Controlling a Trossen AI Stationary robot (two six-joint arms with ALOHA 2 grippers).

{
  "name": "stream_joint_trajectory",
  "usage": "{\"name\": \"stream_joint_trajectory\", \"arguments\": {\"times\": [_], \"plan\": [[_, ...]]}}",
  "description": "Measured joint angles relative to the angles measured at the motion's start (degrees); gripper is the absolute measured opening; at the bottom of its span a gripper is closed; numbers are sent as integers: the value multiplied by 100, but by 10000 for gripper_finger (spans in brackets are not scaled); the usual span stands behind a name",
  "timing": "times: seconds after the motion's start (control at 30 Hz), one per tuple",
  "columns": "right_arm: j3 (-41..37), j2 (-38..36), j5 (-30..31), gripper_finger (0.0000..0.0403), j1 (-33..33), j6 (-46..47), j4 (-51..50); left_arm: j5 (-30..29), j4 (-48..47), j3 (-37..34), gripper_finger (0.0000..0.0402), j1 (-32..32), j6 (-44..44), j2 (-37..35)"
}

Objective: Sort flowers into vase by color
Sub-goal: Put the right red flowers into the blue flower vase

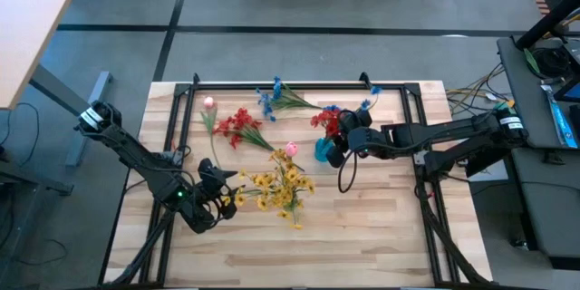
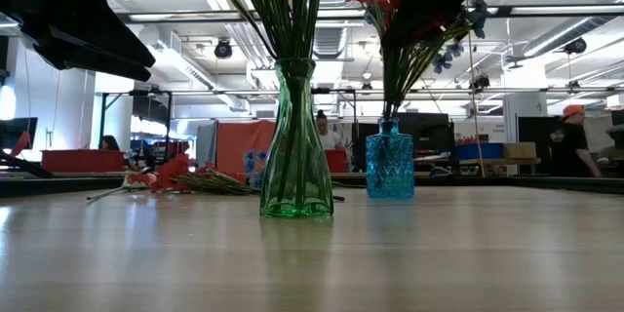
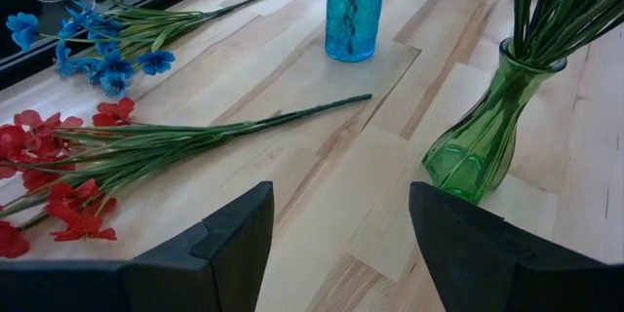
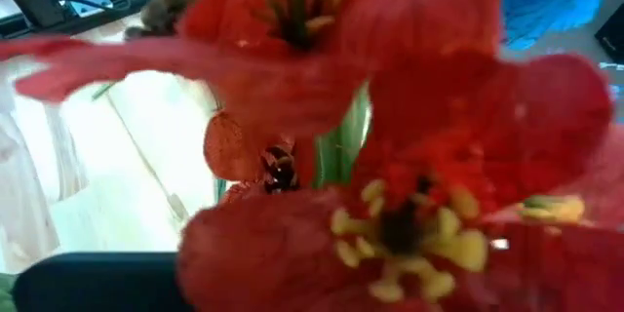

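Observation:
A green vase (image 2: 295, 146) in mid-table holds yellow flowers (image 1: 281, 186) and a pink bud (image 1: 291, 149). To its right, a blue vase (image 2: 390, 161) holds red flowers (image 1: 328, 120) and a blue one (image 1: 367, 107). My right gripper (image 1: 343, 145) hovers over the blue vase, and red blooms (image 4: 390, 156) fill its wrist view. A red sprig (image 3: 68, 166), a blue sprig (image 3: 107, 44) and a pink bud (image 1: 209, 104) lie flat on the far part of the table. My left gripper (image 3: 341, 244) stands open and empty at the near left, beside the yellow blooms.
A black frame (image 1: 299, 84) runs along the table's far edge and down both sides. Bare wood lies along the near edge (image 1: 362, 245). Beyond the table, the low view shows a workshop with people at desks.

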Motion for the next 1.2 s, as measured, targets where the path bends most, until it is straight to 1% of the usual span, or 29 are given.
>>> {"name": "stream_joint_trajectory", "arguments": {"times": [0.13, 0.27, 0.37, 0.57, 0.67, 0.77, 0.97, 1.2], "plan": [[0, 0, -44, 77, 0, 45, -2, 0, -4, 0, 224, 0, 3, 0], [0, -31, -46, 99, 0, 45, -4, 0, -4, -2, 224, 0, 3, 0], [0, -99, -47, 132, 0, 89, -4, 0, -7, -2, 224, 0, 3, 0], [0, -313, -112, 216, 4, 142, -24, 0, -7, -4, 224, 0, 3, 0], [0, -545, -354, 251, 4, 226, -23, 2, 0, -4, 224, 0, 3, 0], [0, -783, -545, 276, 17, 316, -29, 2, 10, -4, 224, 0, 2, 0], [-2, -1129, -555, 303, 16, 490, -208, 2, 35, -7, 224, 15, -100, 0], [118, -1513, -720, 313, 44, 509, -260, -4, 52, -7, 224, 83, -246, 0]]}}
